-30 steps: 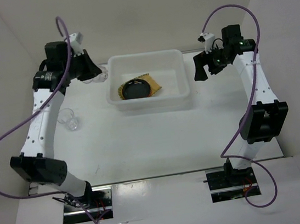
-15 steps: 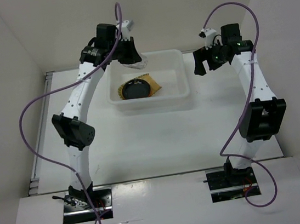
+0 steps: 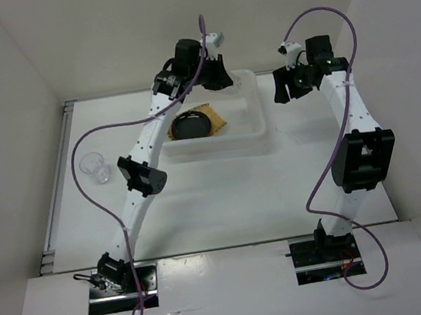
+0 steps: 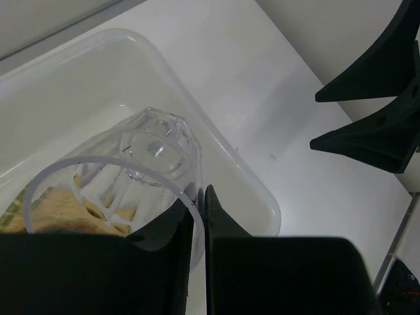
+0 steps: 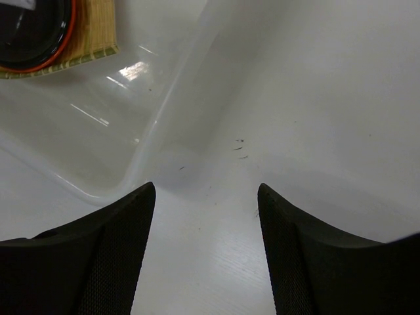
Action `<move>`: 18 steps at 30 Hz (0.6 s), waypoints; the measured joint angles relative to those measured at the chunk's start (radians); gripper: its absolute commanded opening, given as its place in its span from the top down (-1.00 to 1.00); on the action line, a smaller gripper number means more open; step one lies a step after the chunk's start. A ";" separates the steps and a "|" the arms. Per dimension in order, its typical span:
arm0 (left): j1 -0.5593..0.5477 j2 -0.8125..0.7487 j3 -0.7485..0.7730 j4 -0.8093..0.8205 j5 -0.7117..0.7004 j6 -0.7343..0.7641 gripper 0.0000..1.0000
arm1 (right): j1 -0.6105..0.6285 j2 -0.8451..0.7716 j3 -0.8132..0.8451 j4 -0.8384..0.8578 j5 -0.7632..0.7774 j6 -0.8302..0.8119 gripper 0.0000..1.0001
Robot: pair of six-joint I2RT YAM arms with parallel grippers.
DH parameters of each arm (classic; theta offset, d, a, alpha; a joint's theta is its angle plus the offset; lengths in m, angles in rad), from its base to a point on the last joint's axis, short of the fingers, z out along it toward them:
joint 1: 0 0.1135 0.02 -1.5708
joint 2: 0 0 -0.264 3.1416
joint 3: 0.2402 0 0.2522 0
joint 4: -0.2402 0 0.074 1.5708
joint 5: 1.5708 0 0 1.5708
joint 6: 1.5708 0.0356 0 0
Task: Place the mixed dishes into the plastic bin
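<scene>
My left gripper (image 3: 223, 78) is shut on the rim of a clear plastic cup (image 4: 131, 167) and holds it over the far right end of the plastic bin (image 3: 253, 97); in the left wrist view (image 4: 200, 200) the jaws pinch the cup's wall. In the bin lies the black plate (image 3: 191, 124) on the orange plate (image 5: 64, 47), on the bamboo tray (image 3: 218, 118). A second clear cup (image 3: 94, 167) stands on the table at the left. My right gripper (image 3: 285, 85) is open and empty, just right of the bin's far right corner (image 5: 141, 141).
White walls close in the table at the back and both sides. The right gripper's fingers (image 4: 377, 98) show close to the right of the held cup. The arm bases stand at the near edge.
My left arm has swung from the far left of the table rightward, carrying the cup over the bin's far right end. The right gripper has barely moved.
</scene>
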 measured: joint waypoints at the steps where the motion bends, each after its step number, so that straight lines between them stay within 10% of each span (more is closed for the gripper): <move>1: -0.010 0.023 0.018 0.008 0.005 -0.008 0.99 | 0.000 0.000 -0.002 0.001 0.000 0.000 -0.40; 18: -0.146 0.159 0.003 -0.058 -0.127 0.019 0.94 | -0.074 -0.056 -0.067 0.007 -0.043 0.008 -0.67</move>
